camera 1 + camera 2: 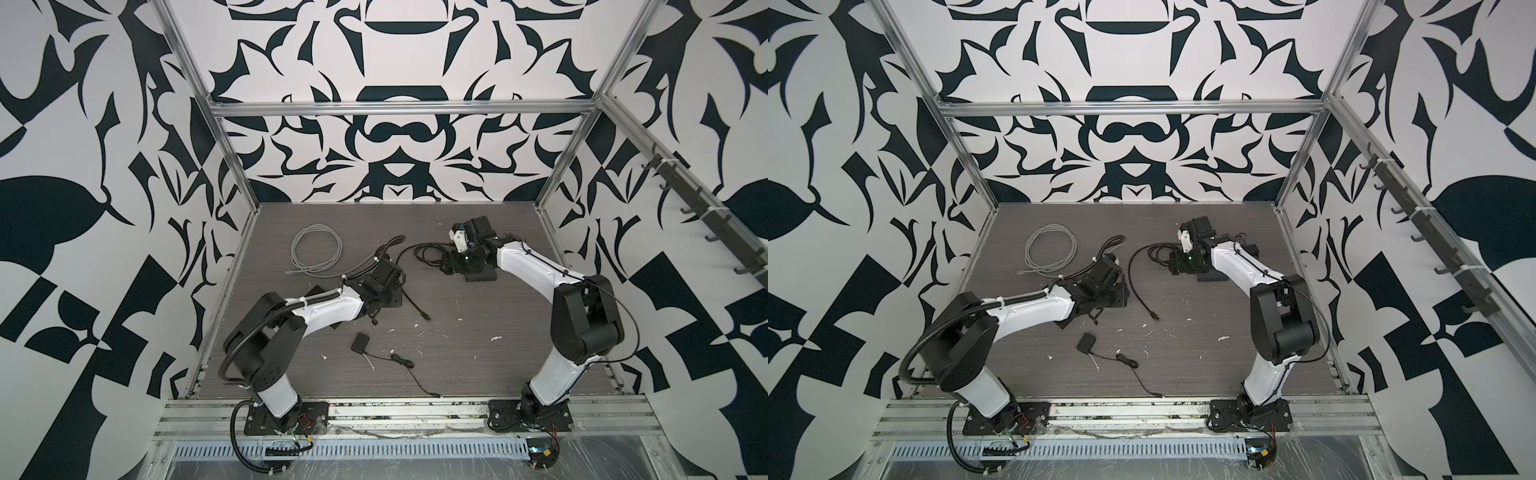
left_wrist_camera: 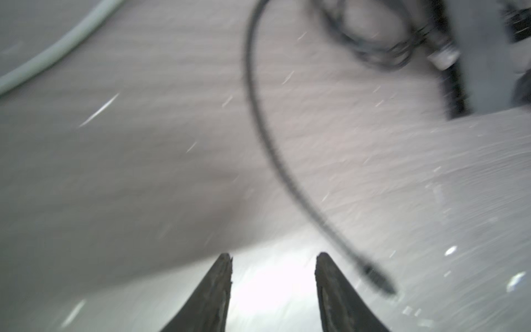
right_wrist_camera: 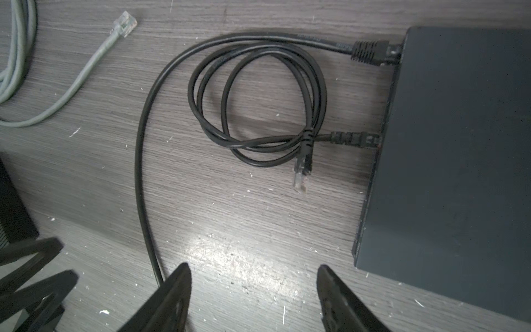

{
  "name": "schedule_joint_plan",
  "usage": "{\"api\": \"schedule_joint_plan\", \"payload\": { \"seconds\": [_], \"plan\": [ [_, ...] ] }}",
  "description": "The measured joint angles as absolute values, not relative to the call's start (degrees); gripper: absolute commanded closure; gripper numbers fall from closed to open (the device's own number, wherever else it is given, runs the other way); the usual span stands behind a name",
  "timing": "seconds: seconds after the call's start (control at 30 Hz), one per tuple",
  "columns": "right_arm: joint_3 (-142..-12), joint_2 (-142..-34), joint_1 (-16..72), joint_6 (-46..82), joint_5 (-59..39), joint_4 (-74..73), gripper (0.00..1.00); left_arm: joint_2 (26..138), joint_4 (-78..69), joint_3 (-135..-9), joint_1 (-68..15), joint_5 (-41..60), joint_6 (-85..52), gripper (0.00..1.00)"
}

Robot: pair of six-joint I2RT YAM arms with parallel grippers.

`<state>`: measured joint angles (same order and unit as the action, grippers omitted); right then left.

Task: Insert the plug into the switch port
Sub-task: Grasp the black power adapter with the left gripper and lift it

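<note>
Both pairs of fingers are released and empty, and the switch sits at the far right of the bench.
The right fingers point(image 3: 169, 299) hang spread over the bench point(image 3: 244, 230) just left of the switch point(image 3: 459, 143), grasping nothing. Two black plugs point(image 3: 369, 51) sit in the switch's side face. One ends a long black cable point(image 3: 139, 172). The other ends a coiled black cable point(image 3: 258, 95) whose clear plug point(image 3: 300, 176) lies loose on the bench — near the switch but apart from it. The left fingers point(image 2: 212, 296), blurred in the left wrist view, are parted with nothing between them. The long cable's free end point(image 2: 379, 283) lies on the bench just beside one of them. A grey cable point(image 1: 316, 249) is coiled at the far left, and a small black adapter point(image 1: 360, 343) lies nearer, towards the middle.
</note>
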<state>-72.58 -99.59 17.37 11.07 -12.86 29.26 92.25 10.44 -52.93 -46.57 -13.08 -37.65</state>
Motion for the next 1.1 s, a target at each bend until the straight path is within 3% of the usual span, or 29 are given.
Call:
{"api": "schedule_joint_plan", "payload": {
  "seconds": [0.37, 0.43, 0.87, 1.1],
  "plan": [
    [-72.0, -99.6, 17.4, 11.9, -13.5, 28.6, 0.28, 77.1, 29.7, -46.4, -49.9, -19.0, -44.3, 0.41],
    [-72.0, -99.6, 17.4, 12.0, -13.6, 28.4, 0.28, 76.9, 31.1, -45.8, -50.5, -19.2, -45.1, 0.37],
    [-72.0, -99.8, 17.9, 12.1, -13.9, 28.4, 0.28, 83.2, 34.1, -44.9, -53.7, -19.3, -47.1, 0.37],
    [-72.0, -99.9, 17.9, 12.1, -13.7, 28.4, 0.28, 86.1, 32.6, -44.4, -53.8, -18.6, -47.2, 0.46]
  ]
}}
